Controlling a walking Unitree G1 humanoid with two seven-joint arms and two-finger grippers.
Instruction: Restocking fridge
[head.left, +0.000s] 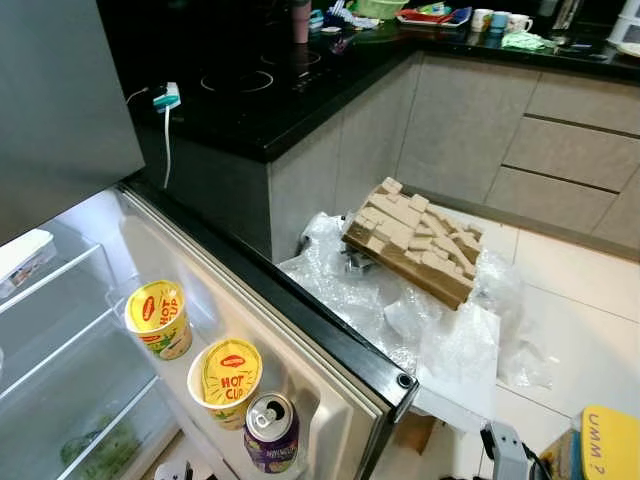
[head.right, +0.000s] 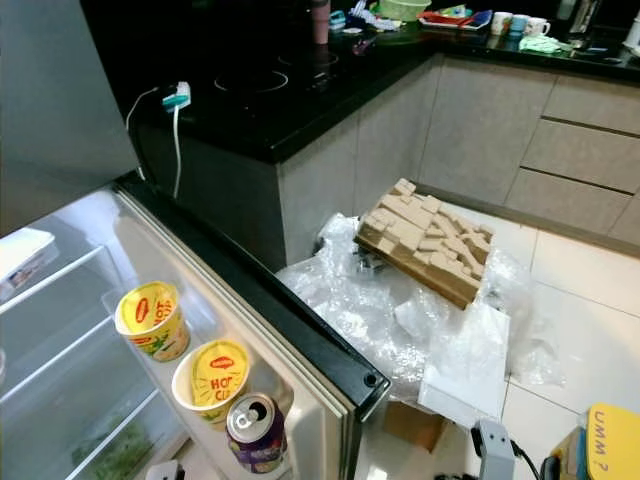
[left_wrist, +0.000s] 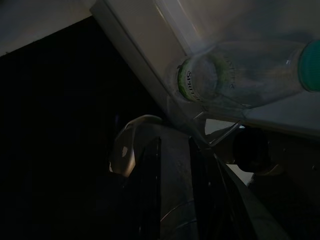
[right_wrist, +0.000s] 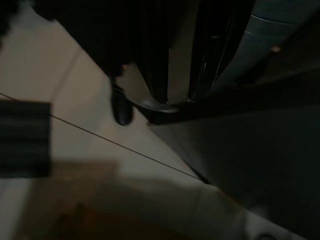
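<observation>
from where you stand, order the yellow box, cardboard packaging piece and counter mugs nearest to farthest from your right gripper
Going by the right arm, low right in the left eye view:
1. yellow box, right beside it.
2. cardboard packaging piece, ahead, lower down.
3. mugs, far back, up high.

**Materials and surface finishes at the open fridge door**

Fridge door (head.left: 330, 340): smooth white plastic inner liner with a glossy black edge trim. Door shelf (head.left: 215, 345): clear, glossy plastic. Two noodle cups (head.left: 158, 318): paper-like walls with shiny yellow foil-look lids. Drink can (head.left: 271, 430): metal, with a bright silver top and a glossy printed purple wall. Kitchen counter (head.left: 260, 90): polished black, strongly reflective; cabinet fronts (head.left: 470, 120) beneath it are matt grey-beige. Floor (head.left: 580, 290): smooth, pale, glossy tile. Wrap (head.left: 400, 310): crinkled, translucent plastic film. Packaging piece (head.left: 415, 240): matt, brown cardboard. Bottle (left_wrist: 240, 75), just beyond the left fingers (left_wrist: 150, 200): clear, glossy plastic. The fingers themselves: smooth black, faintly sheened.
</observation>
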